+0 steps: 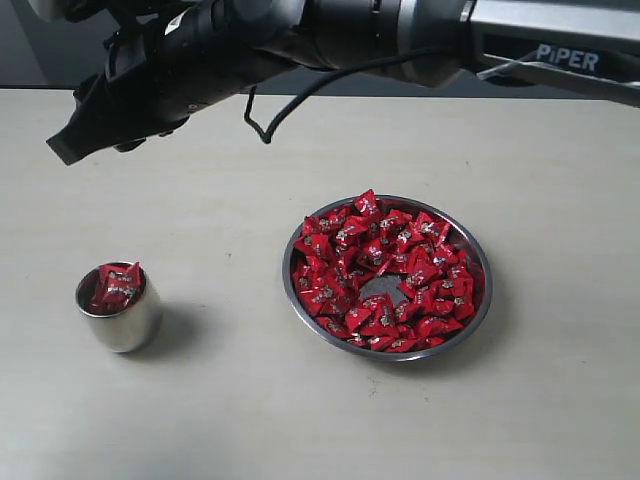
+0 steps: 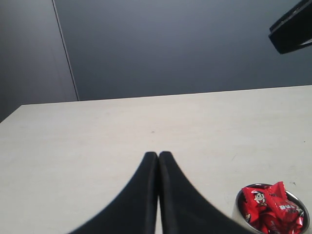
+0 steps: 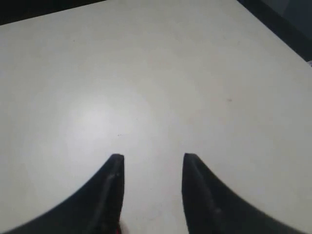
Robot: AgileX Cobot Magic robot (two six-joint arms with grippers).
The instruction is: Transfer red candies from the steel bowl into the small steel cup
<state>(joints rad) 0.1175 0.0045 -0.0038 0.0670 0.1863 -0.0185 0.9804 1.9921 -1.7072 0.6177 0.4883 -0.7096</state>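
Many red candies (image 1: 385, 275) fill the steel bowl (image 1: 476, 245) right of centre. The small steel cup (image 1: 120, 320) stands at the left with several red candies (image 1: 116, 285) in it. The cup (image 2: 239, 207) also shows in the left wrist view, candies (image 2: 270, 207) inside. My right gripper (image 1: 68, 148) reaches across to the far left, high above and behind the cup. It is open (image 3: 152, 158) with bare table between its fingers. A red sliver (image 3: 117, 229) shows at one finger's base; I cannot tell what it is. My left gripper (image 2: 158, 155) is shut and empty, well above the table and short of the cup.
The pale table (image 1: 300, 420) runs to a dark wall (image 2: 185, 44) at the back. The right arm (image 1: 400, 30) and its cable (image 1: 262, 125) span the top of the exterior view. Its dark fingertip (image 2: 291, 33) shows in the left wrist view.
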